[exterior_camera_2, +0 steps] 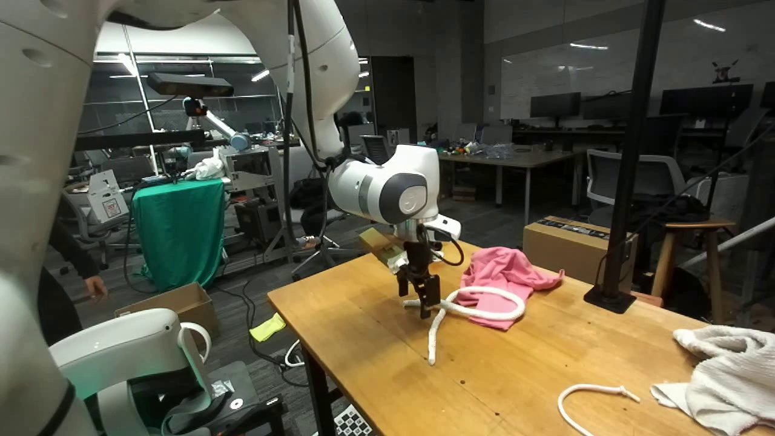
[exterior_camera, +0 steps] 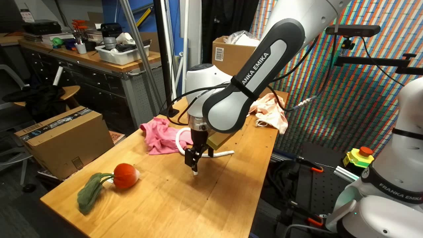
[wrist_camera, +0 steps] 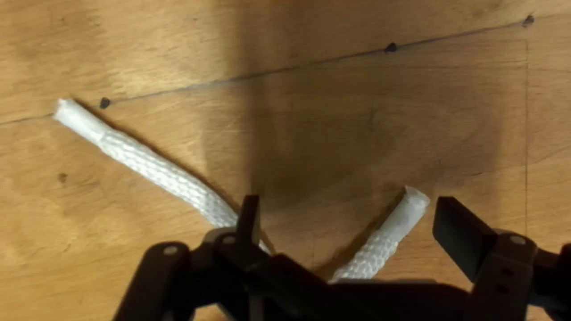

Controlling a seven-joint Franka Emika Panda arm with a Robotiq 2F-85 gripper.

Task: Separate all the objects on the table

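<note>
White rope (wrist_camera: 163,170), braided; smooth-tipped

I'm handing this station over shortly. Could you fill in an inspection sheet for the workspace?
Surface: light-wood table, a seam and dark marks visible.
Job things: red ball with green leafy stem, apart from the rest; white rope overlapping pink cloth; white cord beside beige cloth, contact unclear.
Clutter: filled white bin on the workbench; brown cardboard box beside the table.
Gripper: open above the table, one end of the white rope showing between its jaws in the wrist view; nothing held.
Cables: black cables along the robot arm, looping near the gripper.
Surroundings: black post standing on the table; yellow box with a red button; person's hand near the left edge of an exterior view.
</note>
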